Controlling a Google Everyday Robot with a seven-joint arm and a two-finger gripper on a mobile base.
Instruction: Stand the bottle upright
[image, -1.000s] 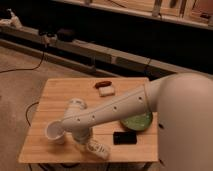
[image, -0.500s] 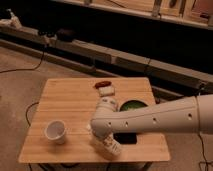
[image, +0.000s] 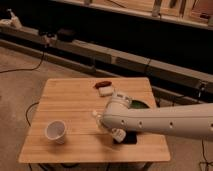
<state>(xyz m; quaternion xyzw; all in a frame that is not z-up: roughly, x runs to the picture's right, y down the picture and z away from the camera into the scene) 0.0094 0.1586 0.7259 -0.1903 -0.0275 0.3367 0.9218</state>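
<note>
**A:** A dim room, with dark shelving along the back and a wooden worktop (image: 70, 100) in front. Why does the arm (image: 165, 120) cross it so low?

**B:** It reaches in from the right, I judge, to work at the near middle. The paper cup (image: 55, 131) stands upright well apart on the left, out of its way.

**A:** And the end effector (image: 118, 134)?

**B:** It hangs below the arm's rounded end, beside a dark flat object (image: 130, 140). I cannot tell whether it is apart or clamped.

**A:** The bottle (image: 95, 114)?

**B:** It is probably the small white shape poking out just left of the arm. I cannot tell whether it is upright or tilted.
</note>
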